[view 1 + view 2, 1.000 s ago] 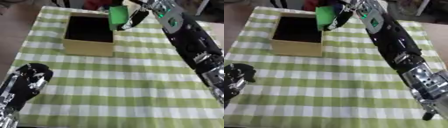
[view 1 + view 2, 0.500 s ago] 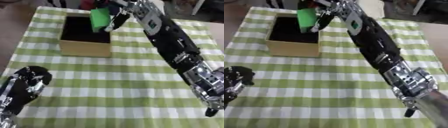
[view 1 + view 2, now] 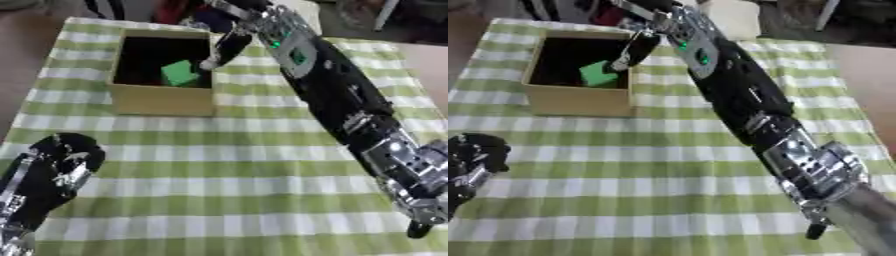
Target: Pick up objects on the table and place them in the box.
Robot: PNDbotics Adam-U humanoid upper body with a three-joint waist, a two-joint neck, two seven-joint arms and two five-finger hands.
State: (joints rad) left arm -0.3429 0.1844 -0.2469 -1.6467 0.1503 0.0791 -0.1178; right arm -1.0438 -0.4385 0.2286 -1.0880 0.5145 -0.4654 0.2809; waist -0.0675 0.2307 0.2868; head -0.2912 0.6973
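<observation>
Green block (image 3: 179, 73) inside cardboard box (image 3: 162, 100), right hand (image 3: 226, 45) open above — no legible writing

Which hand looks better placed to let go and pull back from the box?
Right. The right hand hangs over the box rim beside the green block inside; the left hand rests near the lower left corner.

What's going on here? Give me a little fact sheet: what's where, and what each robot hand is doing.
Table: green checked cloth
Box: open cardboard, far left of cloth
Green block: inside box, near its right wall
Right robot hand: over box's right edge, fingers pointing sideways, holding nothing
Left robot hand: idle at lower left, fingers curled, empty
</observation>
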